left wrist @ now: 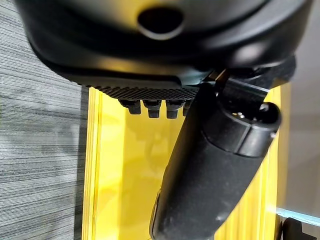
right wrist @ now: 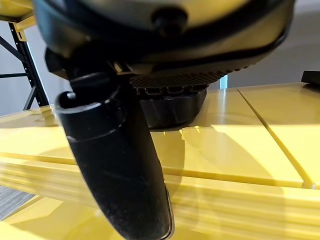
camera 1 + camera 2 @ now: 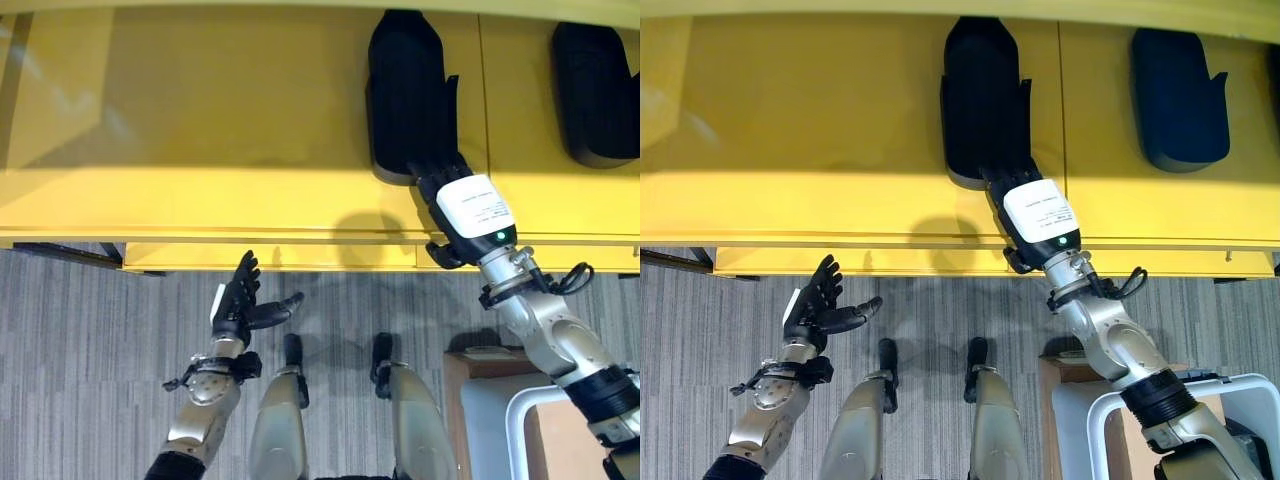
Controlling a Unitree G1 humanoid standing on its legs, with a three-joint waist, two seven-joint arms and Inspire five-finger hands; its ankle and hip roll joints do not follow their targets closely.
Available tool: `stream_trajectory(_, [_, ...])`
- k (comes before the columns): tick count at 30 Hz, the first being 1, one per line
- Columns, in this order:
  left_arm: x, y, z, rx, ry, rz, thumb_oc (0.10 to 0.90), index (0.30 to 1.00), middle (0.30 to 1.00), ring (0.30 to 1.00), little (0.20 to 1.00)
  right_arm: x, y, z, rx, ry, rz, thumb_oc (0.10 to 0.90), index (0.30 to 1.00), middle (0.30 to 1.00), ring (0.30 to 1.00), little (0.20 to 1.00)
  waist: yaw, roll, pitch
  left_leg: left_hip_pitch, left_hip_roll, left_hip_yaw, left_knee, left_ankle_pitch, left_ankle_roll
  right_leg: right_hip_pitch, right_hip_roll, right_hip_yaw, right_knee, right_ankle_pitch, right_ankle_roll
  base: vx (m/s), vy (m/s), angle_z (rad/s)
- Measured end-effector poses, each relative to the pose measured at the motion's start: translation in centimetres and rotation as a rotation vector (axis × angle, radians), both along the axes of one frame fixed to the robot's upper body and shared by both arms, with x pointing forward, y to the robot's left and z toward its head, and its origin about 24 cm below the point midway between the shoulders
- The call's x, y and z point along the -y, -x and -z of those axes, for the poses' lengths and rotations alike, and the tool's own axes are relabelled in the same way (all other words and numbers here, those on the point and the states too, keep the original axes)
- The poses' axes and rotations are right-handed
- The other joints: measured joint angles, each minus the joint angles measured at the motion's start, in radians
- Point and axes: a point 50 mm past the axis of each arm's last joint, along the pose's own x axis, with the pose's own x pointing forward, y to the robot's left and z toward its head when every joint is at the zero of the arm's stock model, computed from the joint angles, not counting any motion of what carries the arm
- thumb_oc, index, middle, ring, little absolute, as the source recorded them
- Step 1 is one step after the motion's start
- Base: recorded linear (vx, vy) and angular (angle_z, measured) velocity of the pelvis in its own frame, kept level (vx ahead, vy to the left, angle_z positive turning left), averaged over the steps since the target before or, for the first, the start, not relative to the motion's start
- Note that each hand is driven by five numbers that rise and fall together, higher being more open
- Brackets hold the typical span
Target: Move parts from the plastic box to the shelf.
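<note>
A long black part (image 3: 405,90) lies on the yellow shelf (image 3: 200,120). My right hand (image 3: 470,205), with a white cover on its back, reaches over the shelf's front edge. It is open, and its straight fingers rest against the near end of that part. In the right wrist view the part (image 2: 172,107) sits just past the fingertips, with the thumb (image 2: 120,165) free beside it. A second black part (image 3: 595,90) lies further right on the shelf. My left hand (image 3: 238,300) hangs open and empty over the floor, below the shelf's front edge.
A pale plastic box (image 3: 1090,415) stands on the floor at the lower right, beside a brown carton (image 3: 1060,370). The left half of the shelf is bare yellow board. Grey carpet (image 3: 80,350) lies in front of the shelf.
</note>
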Motion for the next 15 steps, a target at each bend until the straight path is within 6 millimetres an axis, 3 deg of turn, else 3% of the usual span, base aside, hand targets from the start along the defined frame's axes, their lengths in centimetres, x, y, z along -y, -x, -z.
stream_trajectory(5, [-0.3,0.1,0.0,0.005,-0.021,-0.021,0.9,1.0,1.0,1.0,1.0,-0.7,2.2,-1.8,0.094,-0.043,-0.075,0.9,1.0,1.0,1.0,1.0,-0.008,0.005,0.001,-0.004,0.0,0.0,0.0,0.0,0.0,-0.003,0.0,-0.002,-0.002,0.0,0.0,0.0,0.0,0.0])
stream_trajectory(15, [-0.1,-0.1,-0.1,0.012,-0.015,-0.025,0.9,1.0,1.0,1.0,1.0,-1.2,3.8,-5.0,0.291,-0.089,-0.151,0.9,1.0,1.0,1.0,1.0,-0.009,0.006,0.001,-0.007,0.0,-0.001,0.002,0.0,0.0,-0.006,0.0,-0.001,0.001,-0.001,0.0,0.0,0.0,0.0])
